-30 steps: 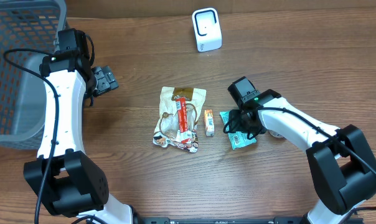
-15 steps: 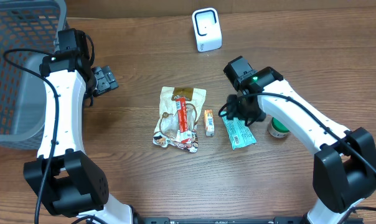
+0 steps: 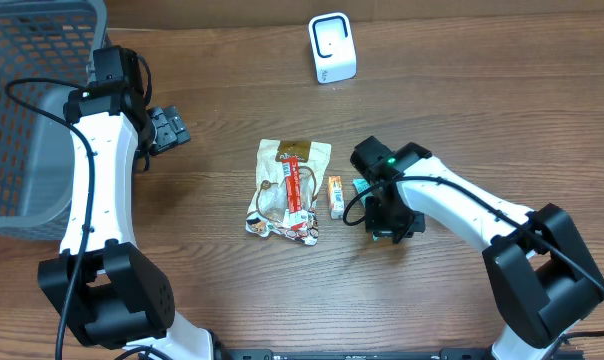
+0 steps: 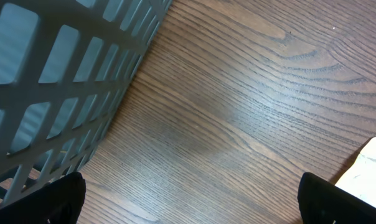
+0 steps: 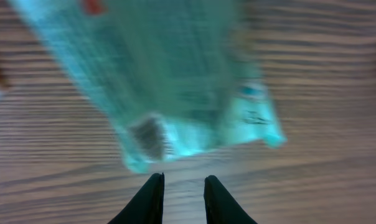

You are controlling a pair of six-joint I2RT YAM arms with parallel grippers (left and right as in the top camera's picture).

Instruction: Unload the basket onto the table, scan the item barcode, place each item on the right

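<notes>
Nearest you, your right pincer point(image 5: 180, 199) points down at the brown wooden table point(image 3: 232, 290). Its two black fingertips point(image 5: 152, 198) are drawn close together, with only a thin strip of wood showing between them. Nothing is in its grasp.

The teal plastic packet point(image 5: 175, 74) lies flat on the wood just beyond those tips, not between them. It is too blurred in the wrist view to make out any print. From above, the right arm covers most of the packet, so you see only teal edges poking out from under it.

Just to the left of the packet is a small orange box point(image 3: 335, 197). Beside that lies a crinkled white-and-brown snack bag with a red strip point(image 3: 287, 190).

Further back on the left side, your left pincer point(image 4: 191, 202) is released, its jaws spread wide and empty. It hangs over bare wood close beside the grey mesh plastic basket point(image 3: 22, 110). The basket's wall fills the upper left of the left wrist view, and a white corner of something shows at that view's right edge. You cannot tell from there what it belongs to.

At the far edge of the table, well apart from the packet, the white box-shaped scanner point(image 3: 332, 47) stands upright.
</notes>
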